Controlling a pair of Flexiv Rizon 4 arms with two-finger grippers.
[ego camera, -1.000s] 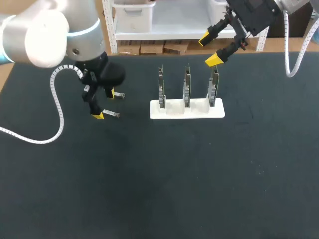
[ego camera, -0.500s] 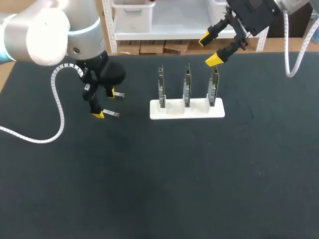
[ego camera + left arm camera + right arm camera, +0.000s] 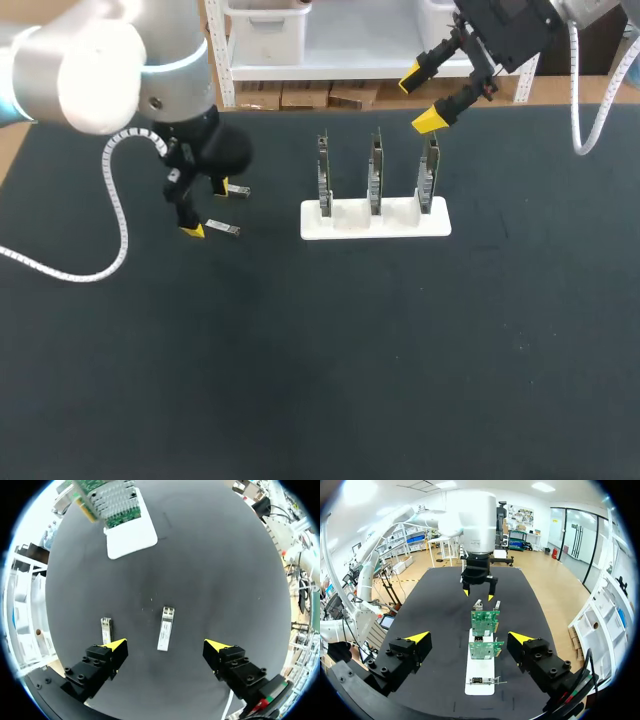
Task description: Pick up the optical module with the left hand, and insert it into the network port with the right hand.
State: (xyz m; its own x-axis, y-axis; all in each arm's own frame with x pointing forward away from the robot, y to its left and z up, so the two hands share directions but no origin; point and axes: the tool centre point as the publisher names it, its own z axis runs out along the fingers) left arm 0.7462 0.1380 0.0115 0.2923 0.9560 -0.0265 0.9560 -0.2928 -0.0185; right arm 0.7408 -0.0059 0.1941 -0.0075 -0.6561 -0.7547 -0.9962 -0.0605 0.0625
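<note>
The left tool (image 3: 165, 646) is hanging low over the worktop (image 3: 330, 380) toward its far left corner. Its 2 yellow-tipped fingers are standing wide apart and gripping nothing. 1 optical module (image 3: 165, 628), a small silver bar, is lying flat on the black surface between those spread fingers. It is sitting slightly ahead of the tips and, as far as the left wrist view is showing, touching neither of them. A second module (image 3: 105, 628) is lying just beside 1 finger, outside the gap, roughly parallel to the first.

A white holder (image 3: 375, 222) is sitting near the middle of the worktop's far edge, well apart from both modules. It is carrying 3 green network cards (image 3: 375, 170), which are standing upright in a row.

The right tool (image 3: 421, 98) is hovering high over the far edge, above the holder's right end. Its fingers are likewise spread apart and carrying nothing. In the right wrist view the cards are lining up ahead of the gap between its fingers, with the left tool and both modules beyond them
</note>
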